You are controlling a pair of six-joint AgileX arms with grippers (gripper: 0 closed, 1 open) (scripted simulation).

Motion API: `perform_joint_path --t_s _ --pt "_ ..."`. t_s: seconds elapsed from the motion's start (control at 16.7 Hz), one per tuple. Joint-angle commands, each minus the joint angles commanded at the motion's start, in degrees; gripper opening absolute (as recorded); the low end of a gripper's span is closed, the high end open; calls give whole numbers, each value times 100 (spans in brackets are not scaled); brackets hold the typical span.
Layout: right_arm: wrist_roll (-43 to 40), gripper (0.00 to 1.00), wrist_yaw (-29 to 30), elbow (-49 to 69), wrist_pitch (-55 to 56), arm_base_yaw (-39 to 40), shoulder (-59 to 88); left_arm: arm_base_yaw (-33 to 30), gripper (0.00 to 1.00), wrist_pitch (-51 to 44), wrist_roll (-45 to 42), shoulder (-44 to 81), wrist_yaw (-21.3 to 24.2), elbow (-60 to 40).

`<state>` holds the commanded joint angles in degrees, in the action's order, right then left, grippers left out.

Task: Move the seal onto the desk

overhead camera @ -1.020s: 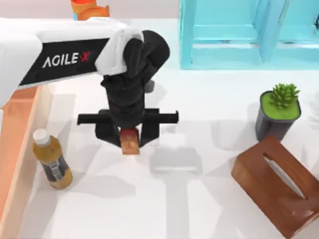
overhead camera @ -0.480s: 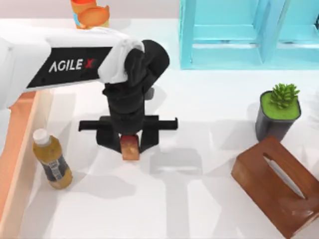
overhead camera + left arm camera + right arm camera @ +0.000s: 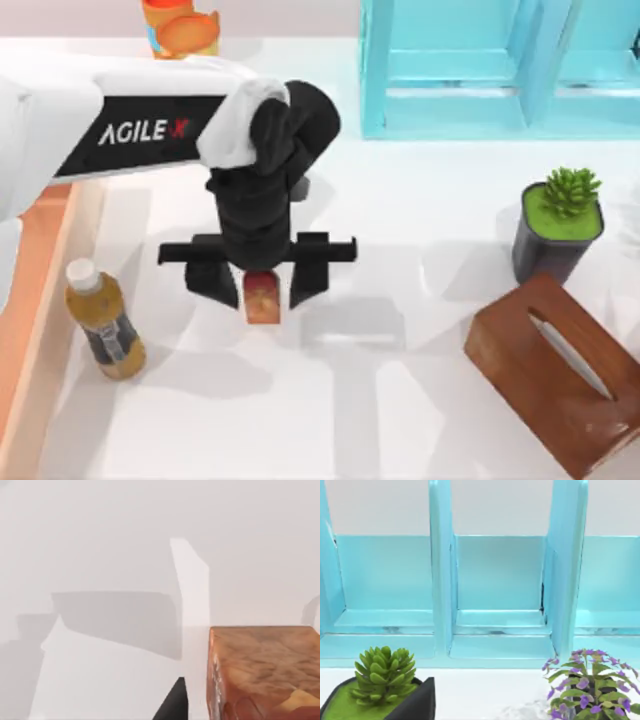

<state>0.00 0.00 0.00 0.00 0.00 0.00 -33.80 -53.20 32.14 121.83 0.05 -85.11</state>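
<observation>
The left gripper [image 3: 258,284] is hanging over the seal [image 3: 262,297] with its dark fingers [image 3: 304,283] spread wide, standing clear of the block on either side, so it is gripping nothing. The seal is standing upright on the desk [image 3: 420,400], long axis vertical, red top upward, well to the right of the amber bottle [image 3: 103,322]. The arm is reaching in from the left, wrist pointing straight down. The wrist is hiding part of the seal's top.
</observation>
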Motion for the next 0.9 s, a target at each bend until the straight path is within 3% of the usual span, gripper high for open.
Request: perform_joint_path --t_s 0.12,0.18,0.72,0.9 --pt "0 100 0 0 0 0 0 0 98 0 0 0 0 0" --pt "0 100 0 0 0 0 0 0 100 0 0 0 0 0" --pt "0 100 0 0 0 0 0 6 100 -15 3 -2 2 -11" --pt "0 100 0 0 0 0 0 -17 100 -412 26 12 14 -351"
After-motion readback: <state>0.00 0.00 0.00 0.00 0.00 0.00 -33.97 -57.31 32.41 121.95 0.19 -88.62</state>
